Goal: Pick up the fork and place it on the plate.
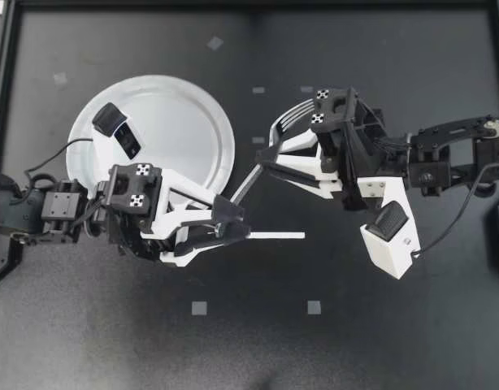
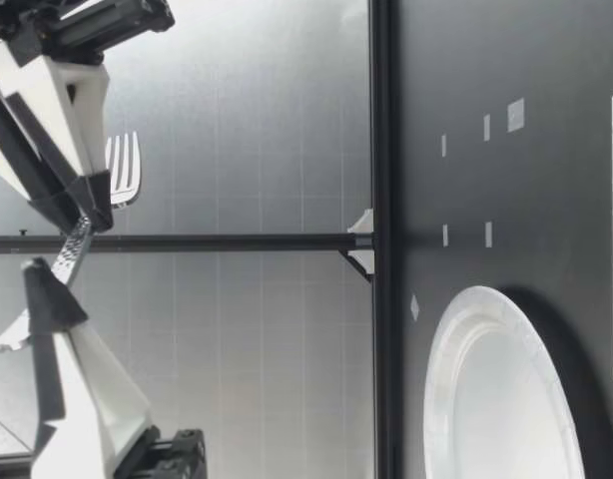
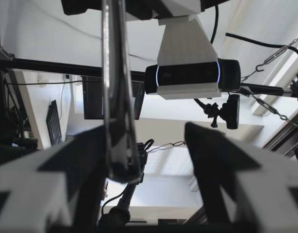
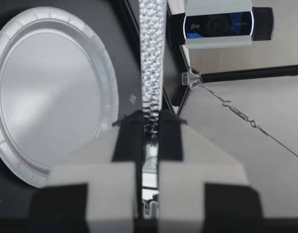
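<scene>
A silver fork is held up off the table, tines toward the far side, with my right gripper shut on its handle. The handle slants down toward my left gripper, which is open. In the left wrist view the handle's end rests against one finger while the other stands apart. The right wrist view shows the textured handle running ahead of the shut right gripper. The white paper plate lies on the table under and beside my left arm. The low view shows the fork high above the plate.
A white tape strip lies on the black table just past my left gripper. Small grey tape squares dot the surface. A black frame rail runs along the table's far edge.
</scene>
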`<state>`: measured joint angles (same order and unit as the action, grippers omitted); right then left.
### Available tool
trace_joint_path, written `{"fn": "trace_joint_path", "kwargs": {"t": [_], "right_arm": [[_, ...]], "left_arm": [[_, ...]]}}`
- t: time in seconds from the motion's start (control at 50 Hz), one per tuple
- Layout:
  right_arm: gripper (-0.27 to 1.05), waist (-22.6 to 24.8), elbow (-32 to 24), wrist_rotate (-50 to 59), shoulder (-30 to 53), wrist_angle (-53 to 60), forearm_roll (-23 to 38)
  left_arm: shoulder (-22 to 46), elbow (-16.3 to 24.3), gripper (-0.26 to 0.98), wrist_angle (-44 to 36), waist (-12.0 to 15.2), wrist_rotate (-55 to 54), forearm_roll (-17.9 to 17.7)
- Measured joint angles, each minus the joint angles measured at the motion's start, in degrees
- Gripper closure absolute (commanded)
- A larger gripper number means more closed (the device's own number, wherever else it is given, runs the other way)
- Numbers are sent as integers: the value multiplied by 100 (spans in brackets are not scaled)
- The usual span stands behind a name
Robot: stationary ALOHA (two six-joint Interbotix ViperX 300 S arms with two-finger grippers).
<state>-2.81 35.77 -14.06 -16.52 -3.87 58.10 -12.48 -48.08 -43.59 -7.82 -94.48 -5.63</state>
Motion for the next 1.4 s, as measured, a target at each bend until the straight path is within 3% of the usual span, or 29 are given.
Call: {"fn": "trace_joint_path", "kwargs": {"t": [0.36,0.66,0.98,1.08,1.14,1.3,1.4], "right_arm": [[77,0,79,9,-237,0,0],[77,-9,211,35,-237,26,-44],[75,-18,211,62,-97,114,-53],[64,-18,211,53,18,114,-53],[52,-18,211,62,62,123,-53],[6,-26,211,44,211,308,-105],[7,-44,176,53,246,360,-272]], "left_arm": [[-9,-114,23,-9,0,-18,0],[-26,-114,57,-9,-9,-18,-9],[-18,-123,59,9,-35,9,-9],[-18,-123,59,9,-35,9,-9],[-18,-123,59,9,-35,9,-9],[-18,-123,59,9,-44,18,-9],[-26,-123,59,9,-44,35,0]]}}
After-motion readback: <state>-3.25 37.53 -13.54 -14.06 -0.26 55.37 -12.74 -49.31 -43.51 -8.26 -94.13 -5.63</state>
